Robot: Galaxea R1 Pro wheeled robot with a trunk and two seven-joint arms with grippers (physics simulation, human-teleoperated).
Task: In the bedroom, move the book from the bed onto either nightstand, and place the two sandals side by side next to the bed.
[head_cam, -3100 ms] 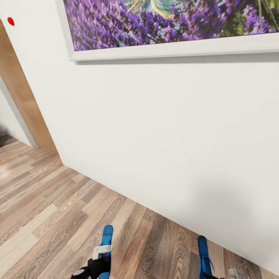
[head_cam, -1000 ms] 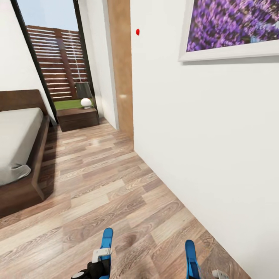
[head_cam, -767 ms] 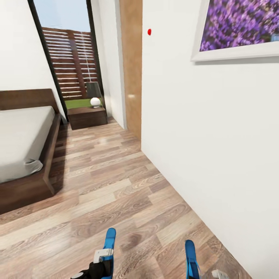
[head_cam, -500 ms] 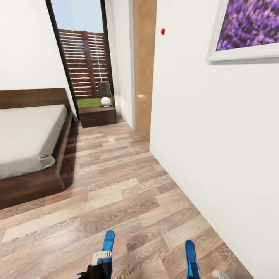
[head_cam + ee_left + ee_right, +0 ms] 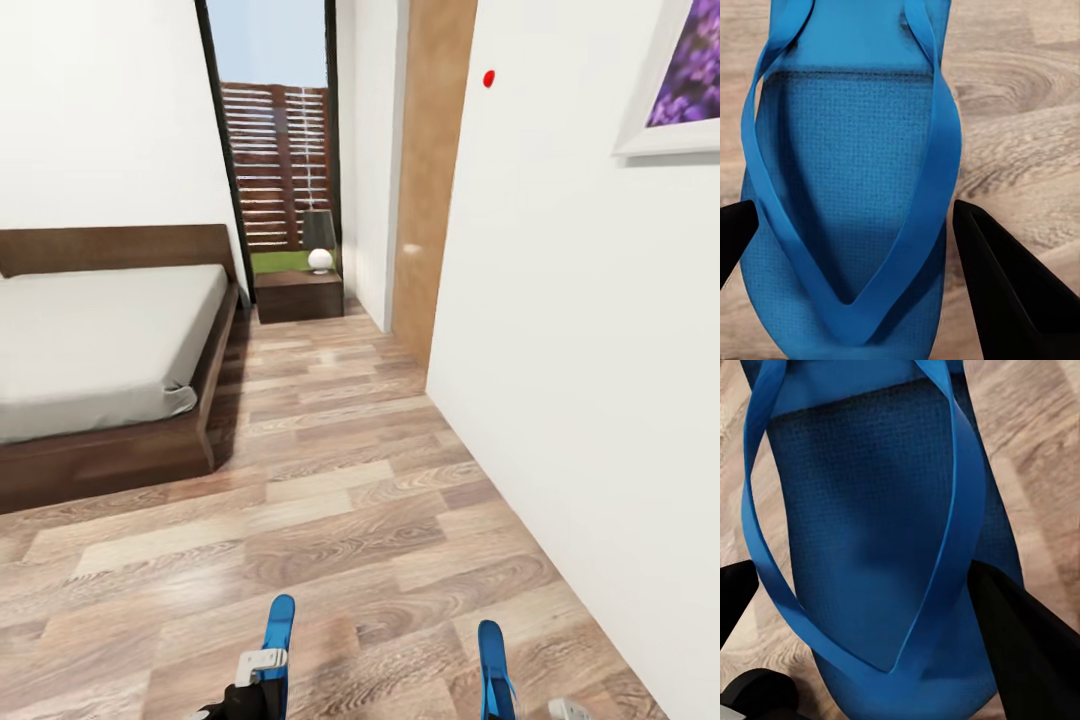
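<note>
The left claw (image 5: 847,240) pinches one blue sandal (image 5: 847,172) across its width, and the right claw (image 5: 862,615) pinches the other sandal (image 5: 870,532) the same way; both sandals point forward, long axis away from the robot. The bed (image 5: 110,340) lies ahead to the left across the wooden floor (image 5: 350,500), so the left arm is nearer to it. The nightstand (image 5: 298,293) stands beyond, by the headboard.

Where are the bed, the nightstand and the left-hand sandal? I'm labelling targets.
Off-white bed with dark brown wooden frame (image 5: 100,340), head view, mattress top.
Dark wooden nightstand (image 5: 298,296), head view, front face.
Bright blue flip-flop sandal (image 5: 855,187), left wrist view, footbed.
</note>
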